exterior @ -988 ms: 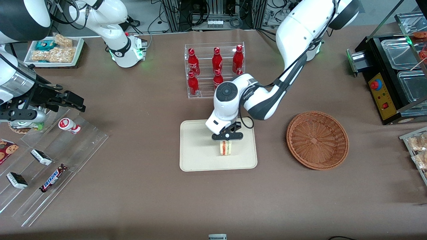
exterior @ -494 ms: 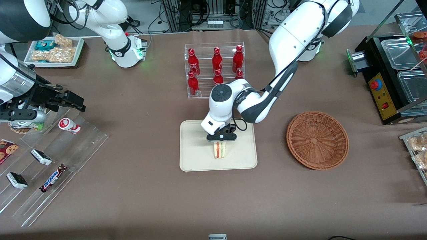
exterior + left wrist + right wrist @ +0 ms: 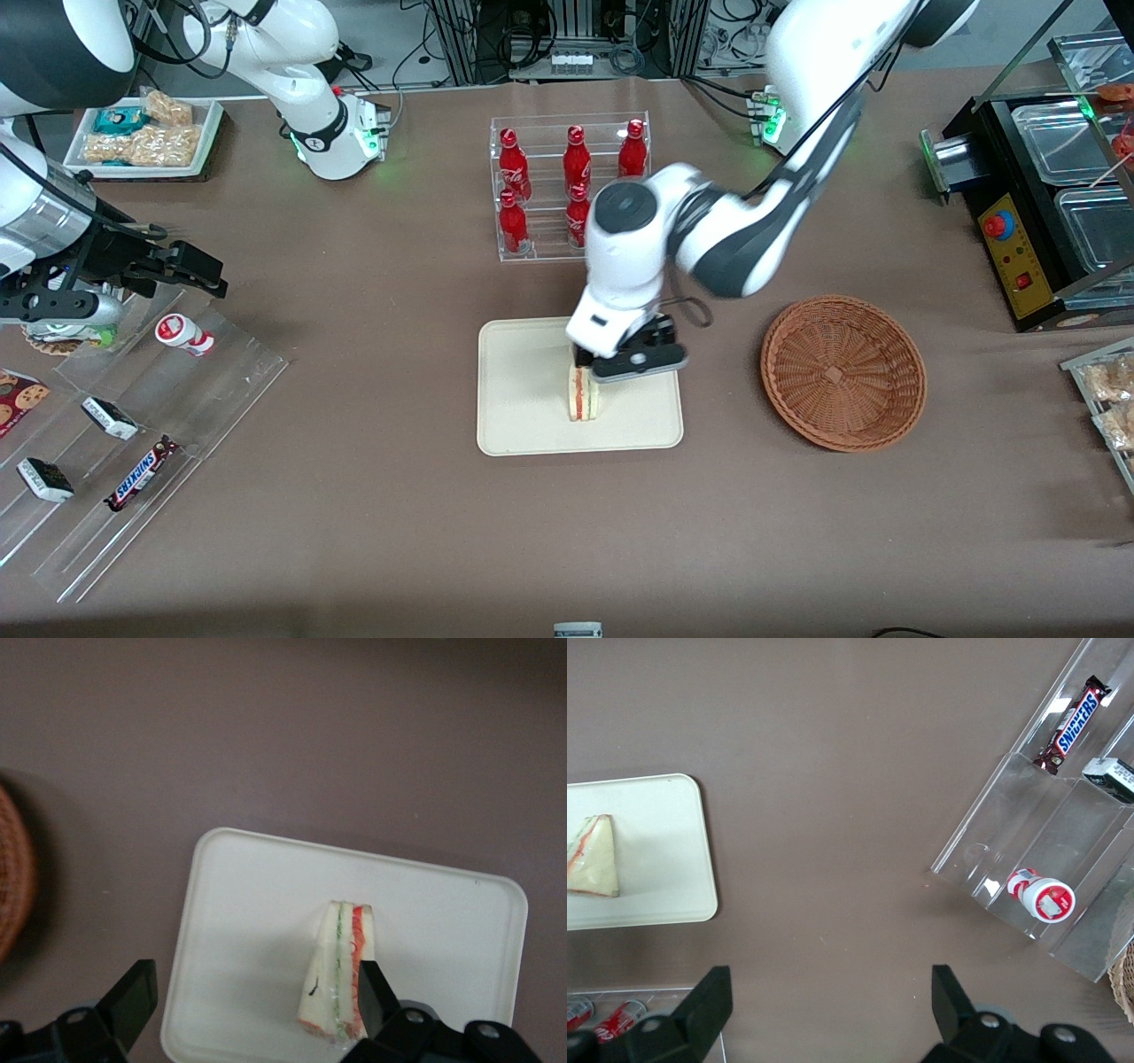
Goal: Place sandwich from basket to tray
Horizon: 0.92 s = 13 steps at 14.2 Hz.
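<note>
Sandwich: the small triangular wedge of pale white bread with red-orange and green filling layers stands on its edge on the flat cream-coloured rectangular tray with rounded corners, near the tray's middle. In the left wrist view the same sandwich sits alone on the tray, with nothing gripping it.

Gripper: the left arm's black two-finger gripper hangs above the tray, raised off the sandwich and shifted toward the basket. Its fingers are spread wide and hold nothing.

What has changed: half a second ago the gripper sat low, directly over the sandwich and closed around its top. Now the fingers have let go, the wrist has lifted, and the arm's elbow has swung up and away. The sandwich has stayed where it was set and has not tipped.

Basket: the round shallow reddish-brown woven wicker basket lies beside the tray toward the working arm's end of the table, and nothing is in it.

Meaning for the task: the sandwich is out of the basket and resting on the tray, so the placement looks done. What seems left is only for the arm to clear off.
</note>
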Available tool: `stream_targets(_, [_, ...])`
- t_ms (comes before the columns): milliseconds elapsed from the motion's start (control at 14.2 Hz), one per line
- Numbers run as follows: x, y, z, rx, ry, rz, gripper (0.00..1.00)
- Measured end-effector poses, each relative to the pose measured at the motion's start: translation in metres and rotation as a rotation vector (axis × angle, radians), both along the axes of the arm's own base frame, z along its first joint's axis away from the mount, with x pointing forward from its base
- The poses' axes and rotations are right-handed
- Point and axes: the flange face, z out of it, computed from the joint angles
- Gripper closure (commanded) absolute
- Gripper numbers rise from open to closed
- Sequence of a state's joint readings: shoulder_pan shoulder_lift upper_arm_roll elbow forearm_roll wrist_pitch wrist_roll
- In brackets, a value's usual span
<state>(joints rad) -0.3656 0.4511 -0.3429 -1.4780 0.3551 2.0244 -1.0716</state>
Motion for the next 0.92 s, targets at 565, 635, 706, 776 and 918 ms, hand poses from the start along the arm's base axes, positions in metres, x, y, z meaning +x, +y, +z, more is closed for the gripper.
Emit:
stream_targets(565, [0.003,0.286,0.155,0.025,0.25,0.044,0.0])
stream_targets(635, [-0.004,0.316,0.161,0.007,0.272,0.001,0.0])
stream_targets(706, [-0.013,0.344,0.165,-0.008,0.283,-0.041,0.0])
stream_targets(776, [-0.023,0.367,0.168,-0.016,0.291,-0.08,0.0])
stream_targets(918, [-0.042,0.397,0.165,-0.03,0.307,-0.138,0.0])
